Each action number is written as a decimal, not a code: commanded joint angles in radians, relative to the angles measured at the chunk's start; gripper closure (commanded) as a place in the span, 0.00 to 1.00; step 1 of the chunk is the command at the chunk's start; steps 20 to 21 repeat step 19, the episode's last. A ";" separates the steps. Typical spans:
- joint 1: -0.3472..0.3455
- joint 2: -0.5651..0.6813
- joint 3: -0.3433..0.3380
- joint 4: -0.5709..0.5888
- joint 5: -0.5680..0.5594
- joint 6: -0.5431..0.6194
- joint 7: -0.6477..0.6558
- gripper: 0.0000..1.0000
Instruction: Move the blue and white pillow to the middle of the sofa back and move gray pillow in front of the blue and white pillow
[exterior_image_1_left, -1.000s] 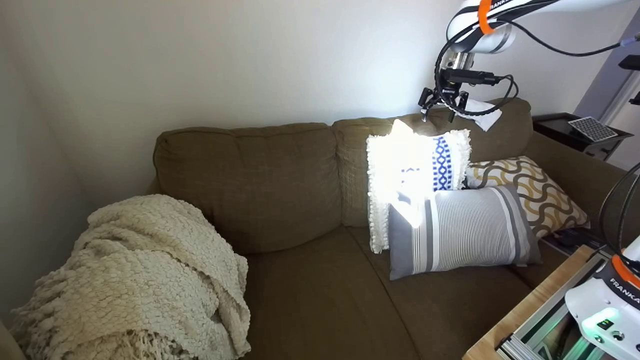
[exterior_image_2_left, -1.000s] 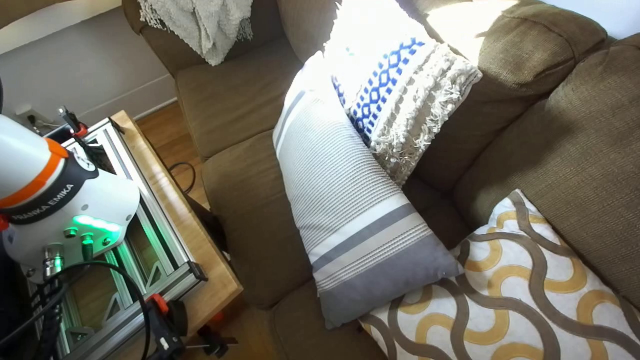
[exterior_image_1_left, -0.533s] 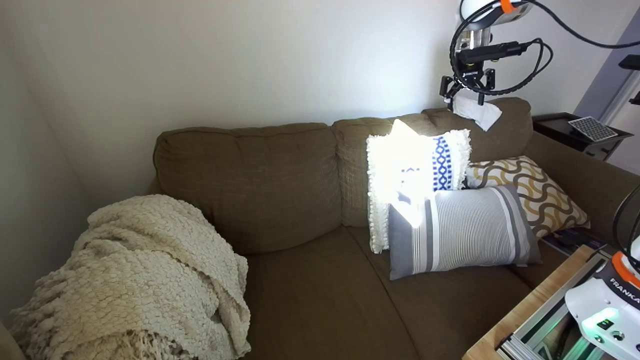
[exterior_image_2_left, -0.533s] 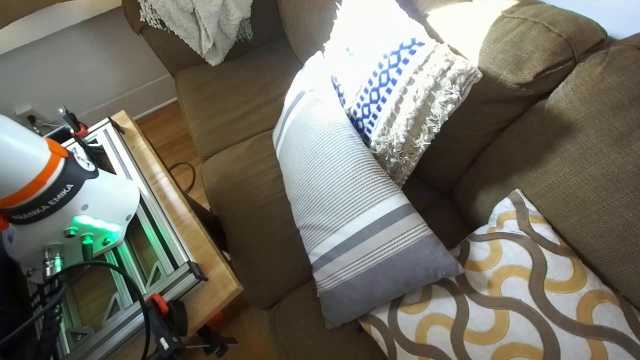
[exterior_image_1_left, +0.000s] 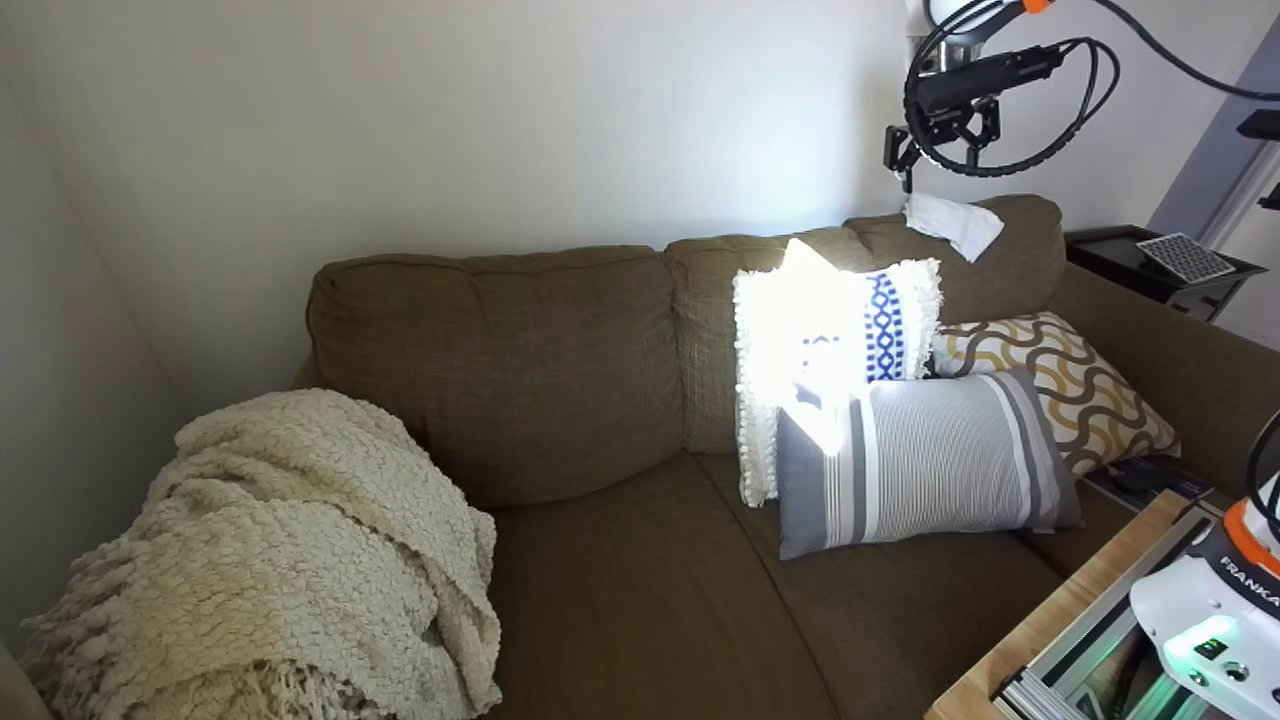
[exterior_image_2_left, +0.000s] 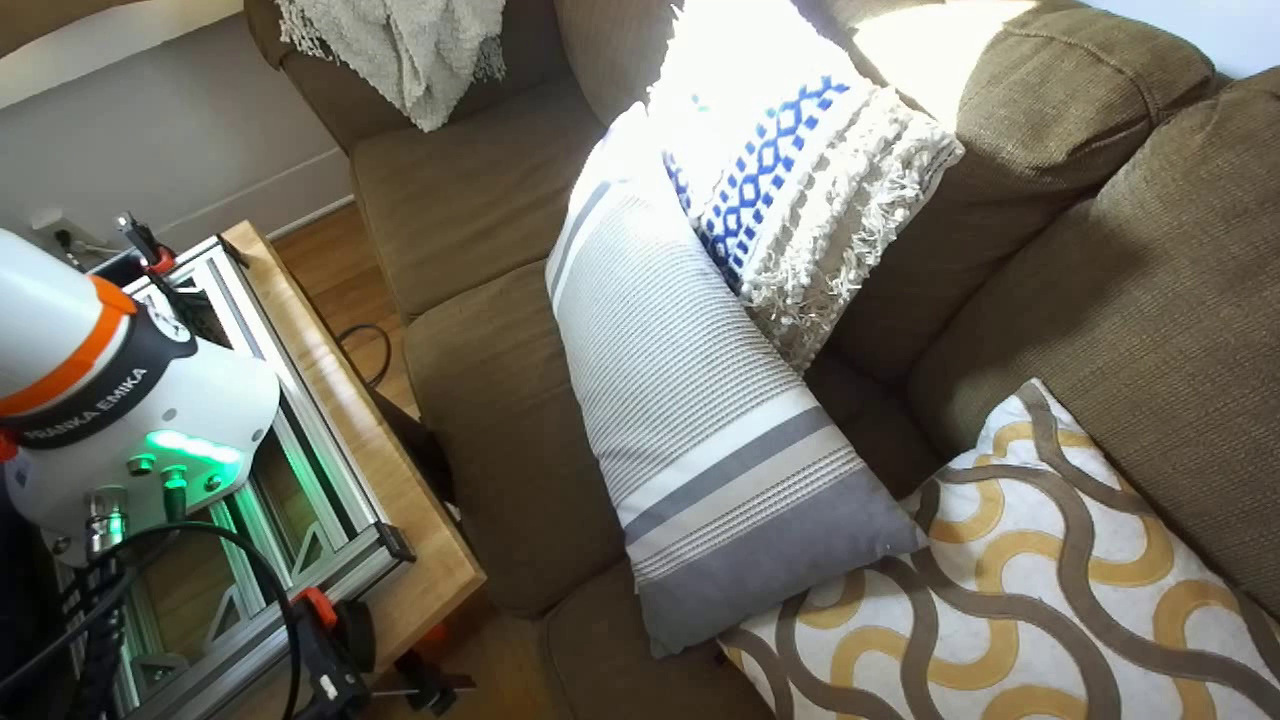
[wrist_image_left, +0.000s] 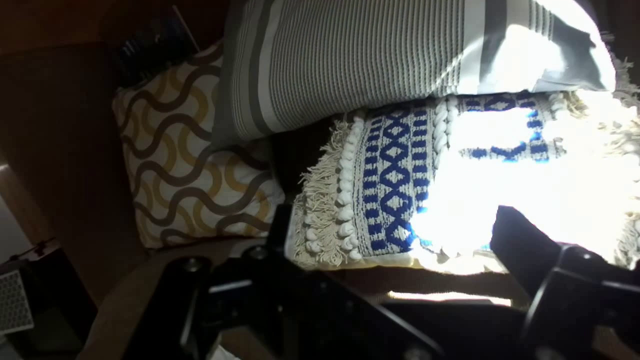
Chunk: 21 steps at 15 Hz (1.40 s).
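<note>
In an exterior view's upper right, the tool (exterior_image_1_left: 940, 172) hangs spread; lower, the gray pillow (exterior_image_1_left: 945, 460) partly hides the blue-and-white pillow (exterior_image_1_left: 848, 325).

Wrist view steeply downward; sofa back (exterior_image_1_left: 500, 370) in both exterior views

The gray pillow (exterior_image_2_left: 690, 370) rests against the blue and white pillow (exterior_image_2_left: 790, 180), partly covering it.

blue-patterned white pillow (exterior_image_2_left: 785, 165), striped gray pillow (exterior_image_2_left: 710, 380), brown sofa back (exterior_image_1_left: 560, 365)
</note>
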<state>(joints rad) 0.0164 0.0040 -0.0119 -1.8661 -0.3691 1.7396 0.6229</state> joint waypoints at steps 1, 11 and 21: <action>0.008 -0.042 0.023 -0.032 -0.059 0.008 0.073 0.00; 0.016 -0.093 0.072 -0.039 -0.127 -0.001 0.208 0.00; 0.014 -0.067 0.073 -0.004 -0.108 -0.002 0.187 0.00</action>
